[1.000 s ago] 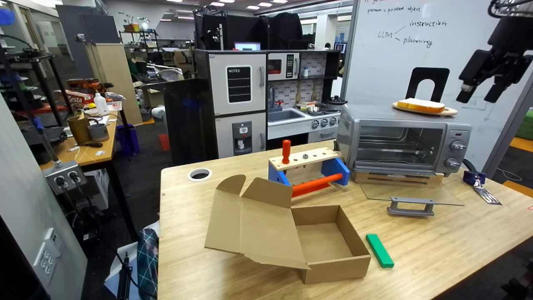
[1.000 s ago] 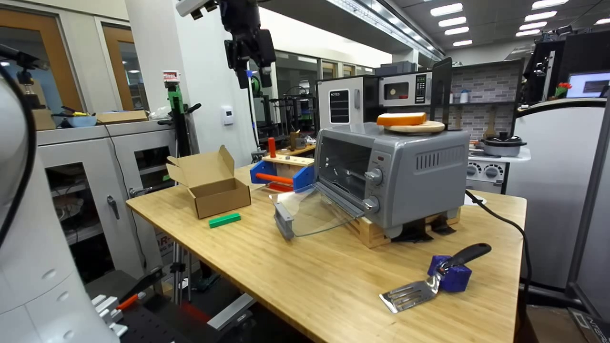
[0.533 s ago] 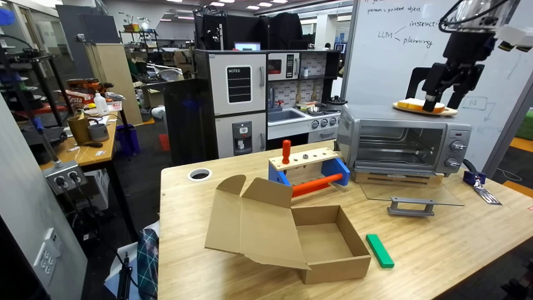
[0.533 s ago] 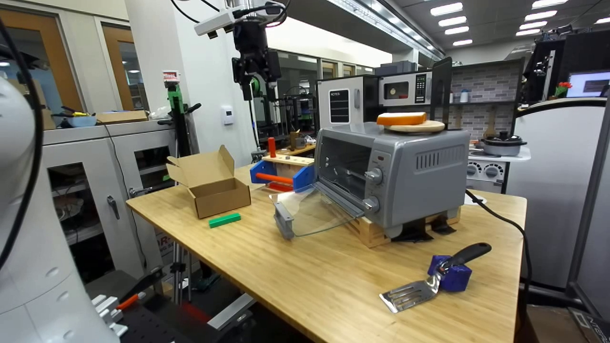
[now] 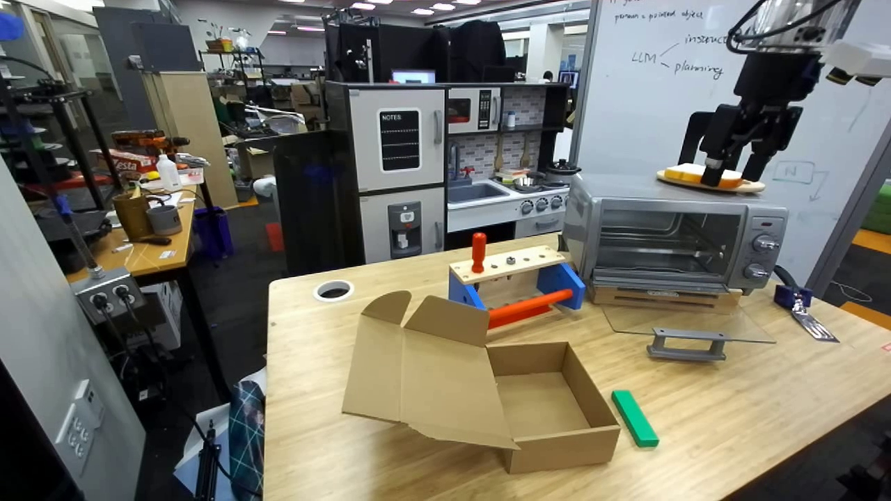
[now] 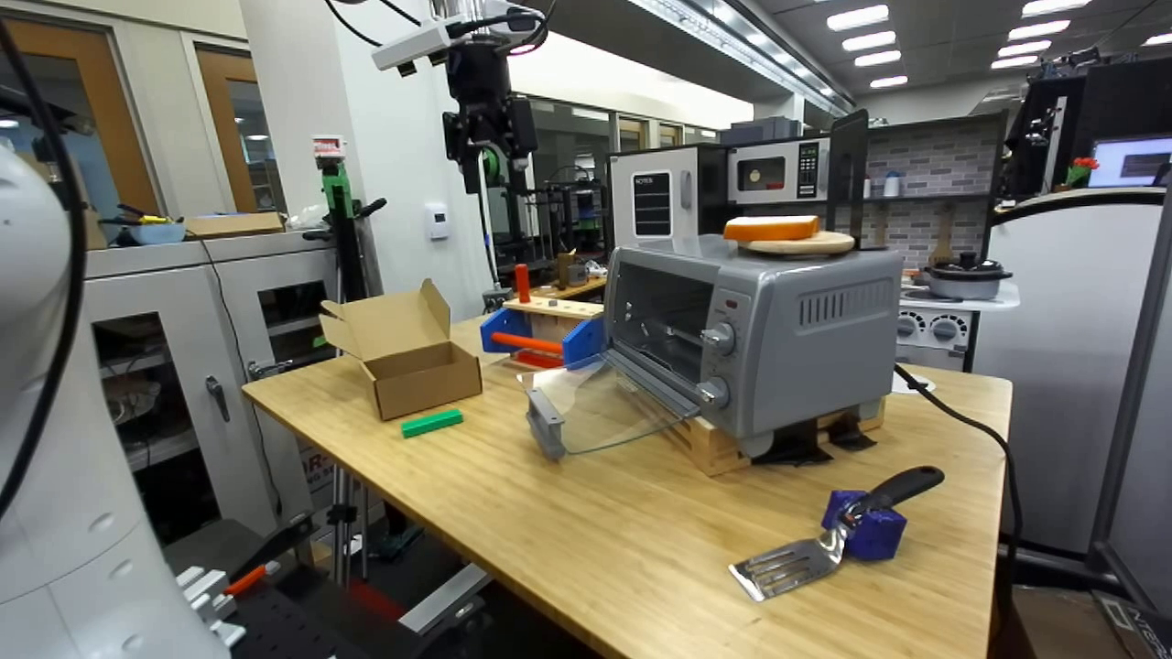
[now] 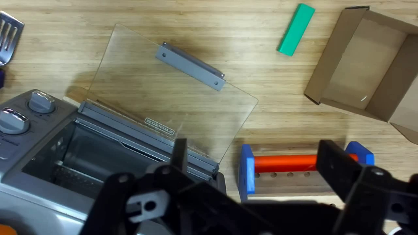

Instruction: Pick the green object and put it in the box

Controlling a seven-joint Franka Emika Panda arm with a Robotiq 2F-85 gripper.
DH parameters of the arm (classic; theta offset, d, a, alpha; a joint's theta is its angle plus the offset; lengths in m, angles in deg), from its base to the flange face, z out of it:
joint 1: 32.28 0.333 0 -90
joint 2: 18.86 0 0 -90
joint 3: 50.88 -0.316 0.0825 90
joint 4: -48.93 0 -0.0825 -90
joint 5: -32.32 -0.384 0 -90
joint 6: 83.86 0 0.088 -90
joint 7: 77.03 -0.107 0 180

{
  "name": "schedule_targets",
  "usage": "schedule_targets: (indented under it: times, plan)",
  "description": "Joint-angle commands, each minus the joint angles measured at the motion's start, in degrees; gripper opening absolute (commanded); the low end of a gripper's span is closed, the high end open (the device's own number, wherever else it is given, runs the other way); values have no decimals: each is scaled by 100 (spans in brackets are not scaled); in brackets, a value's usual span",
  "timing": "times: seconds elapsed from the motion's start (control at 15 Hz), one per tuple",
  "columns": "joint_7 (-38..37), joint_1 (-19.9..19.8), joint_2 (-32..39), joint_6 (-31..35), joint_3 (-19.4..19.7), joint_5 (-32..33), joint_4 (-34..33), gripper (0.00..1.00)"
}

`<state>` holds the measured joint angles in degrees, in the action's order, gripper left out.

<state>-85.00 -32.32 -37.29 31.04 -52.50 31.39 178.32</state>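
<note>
in the wrist view we see only part of the box [image 7: 364, 65], cut off by the right edge, and of the spatula [image 7: 9, 39], cut off by the left; the blurred gripper [image 7: 253, 147] blocks some of the toy workbench [image 7: 284, 164]. in an exterior view it hides part of the bread [image 5: 686, 174] from us.

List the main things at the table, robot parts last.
box: 1, brown, open on table
green block: 1, green, on table beside box
toaster oven: 1, silver, on wooden base
toy workbench: 1, blue, red and tan, beside toaster oven
round board: 1, tan, on toaster oven
bread slice: 1, white and orange, on round board
purple block: 1, purple, on table
spatula: 1, silver and black, propped on purple block
gripper: 1, black, open, above table
arm: 1, white, beside table
</note>
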Motion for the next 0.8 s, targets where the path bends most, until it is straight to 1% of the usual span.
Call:
schedule_targets:
  times: [0.0,0.07,0.33,0.47,0.6,0.73]
  plan:
    - [-158,-31,11,-169,-58,99,-45,100]
    - [-360,-63,2,-185,-125,240,-24,100]
    - [-1003,5,-18,-597,-327,254,42,100]
    - [-1186,68,-15,-734,-451,227,65,100]
    - [-1319,146,-24,-689,-543,139,104,100]
    - [-1229,255,-9,-689,-547,-76,113,100]
